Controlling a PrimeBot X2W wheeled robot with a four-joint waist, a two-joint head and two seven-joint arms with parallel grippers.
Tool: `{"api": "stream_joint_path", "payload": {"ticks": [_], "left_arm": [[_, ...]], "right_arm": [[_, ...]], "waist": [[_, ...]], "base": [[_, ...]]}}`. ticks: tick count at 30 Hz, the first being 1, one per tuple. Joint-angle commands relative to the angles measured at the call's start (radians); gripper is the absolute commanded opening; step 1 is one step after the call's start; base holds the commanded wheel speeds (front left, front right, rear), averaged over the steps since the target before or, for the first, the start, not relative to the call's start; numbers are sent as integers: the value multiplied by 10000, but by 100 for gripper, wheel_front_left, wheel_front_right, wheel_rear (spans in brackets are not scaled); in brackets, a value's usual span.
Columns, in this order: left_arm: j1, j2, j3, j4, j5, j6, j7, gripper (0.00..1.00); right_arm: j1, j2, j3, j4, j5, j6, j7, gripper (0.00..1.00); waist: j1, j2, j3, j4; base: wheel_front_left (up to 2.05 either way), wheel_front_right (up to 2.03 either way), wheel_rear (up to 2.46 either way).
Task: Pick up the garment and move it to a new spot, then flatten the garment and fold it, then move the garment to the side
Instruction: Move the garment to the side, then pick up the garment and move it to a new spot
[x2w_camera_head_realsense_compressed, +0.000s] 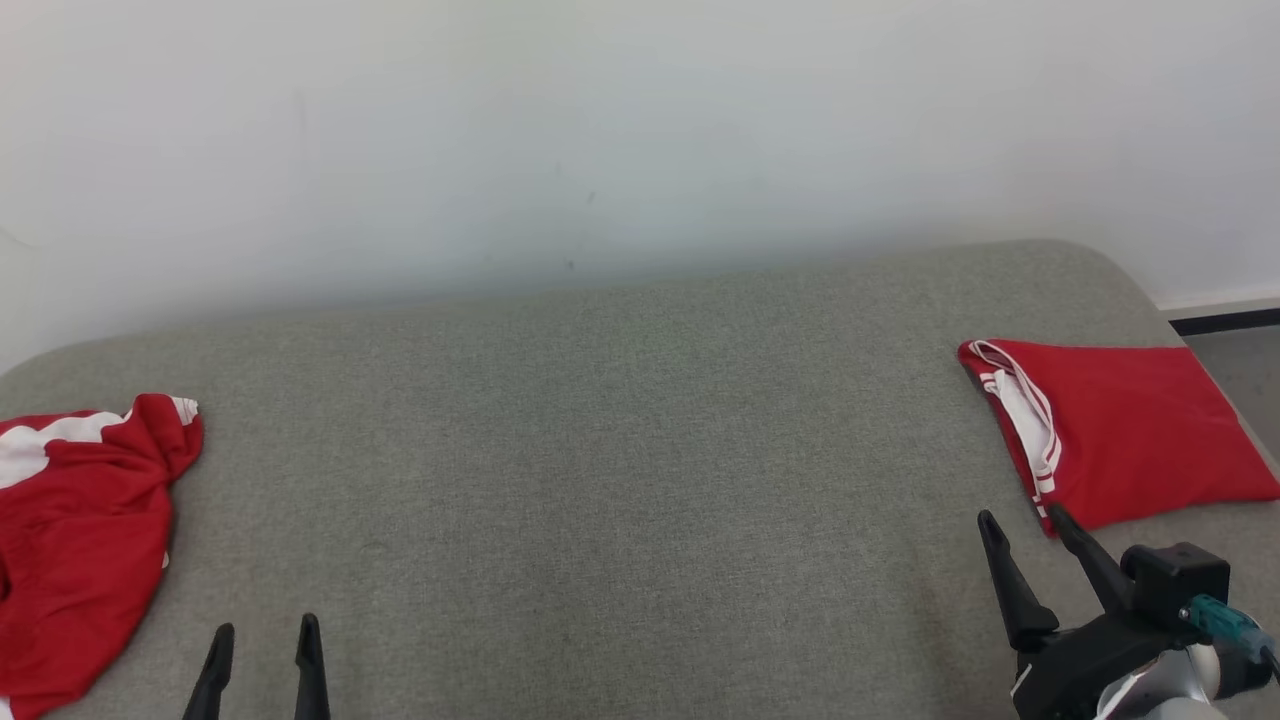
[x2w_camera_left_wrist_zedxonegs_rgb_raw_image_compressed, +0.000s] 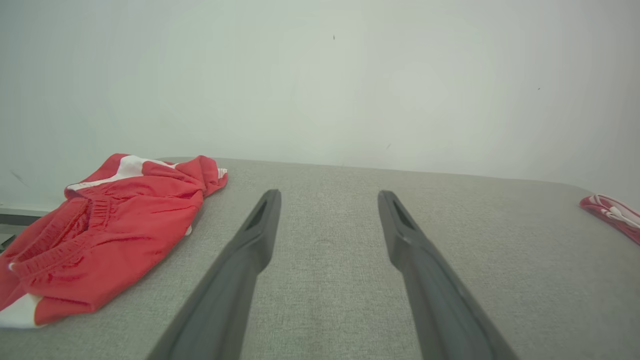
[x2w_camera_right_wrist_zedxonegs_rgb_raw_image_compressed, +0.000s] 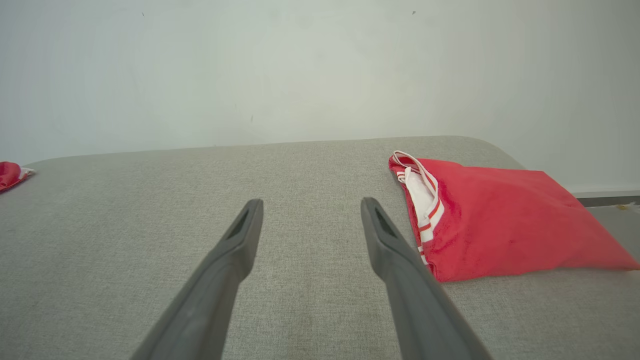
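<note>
A folded red garment (x2w_camera_head_realsense_compressed: 1130, 425) with white striped trim lies flat at the right edge of the grey padded surface (x2w_camera_head_realsense_compressed: 620, 440); it also appears in the right wrist view (x2w_camera_right_wrist_zedxonegs_rgb_raw_image_compressed: 500, 220) and as a sliver in the left wrist view (x2w_camera_left_wrist_zedxonegs_rgb_raw_image_compressed: 612, 215). My right gripper (x2w_camera_head_realsense_compressed: 1025, 522) hovers just in front of its near corner, open and empty, also seen from the wrist (x2w_camera_right_wrist_zedxonegs_rgb_raw_image_compressed: 310, 205). My left gripper (x2w_camera_head_realsense_compressed: 265, 635) stands open and empty at the lower left, also seen from its wrist (x2w_camera_left_wrist_zedxonegs_rgb_raw_image_compressed: 327, 195). A crumpled red and white garment (x2w_camera_head_realsense_compressed: 75, 520) lies at the left edge (x2w_camera_left_wrist_zedxonegs_rgb_raw_image_compressed: 110, 225).
A pale wall (x2w_camera_head_realsense_compressed: 600, 130) rises right behind the grey surface. At the far right the surface ends, with a dark skirting strip (x2w_camera_head_realsense_compressed: 1225, 320) and floor beyond. A corner of the crumpled garment (x2w_camera_right_wrist_zedxonegs_rgb_raw_image_compressed: 12, 174) shows far left in the right wrist view.
</note>
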Motion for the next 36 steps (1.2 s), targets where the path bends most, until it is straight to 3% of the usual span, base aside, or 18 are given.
{"api": "stream_joint_path", "payload": {"ticks": [1, 9, 30, 36], "left_arm": [[52, -16, -2, 42, 27, -38, 0, 100], [112, -36, -150, 594, -80, 76, -2, 100], [102, -42, -159, 457, -90, 286, -2, 100], [83, -39, -53, 458, -150, 378, 0, 100]], "right_arm": [[128, 46, -29, -1, 18, -29, -36, 100], [584, 253, -392, -281, -257, -29, 40, 100], [782, 359, -451, -749, -185, -29, 196, 100], [787, 364, -368, -743, -191, -29, 199, 100]], "waist": [[1, 1, -98, 109], [1, 1, -182, 116], [1, 1, -152, 306], [1, 1, -224, 652]], "base": [[0, 0, 0], [0, 0, 0], [0, 0, 0], [0, 0, 0]]}}
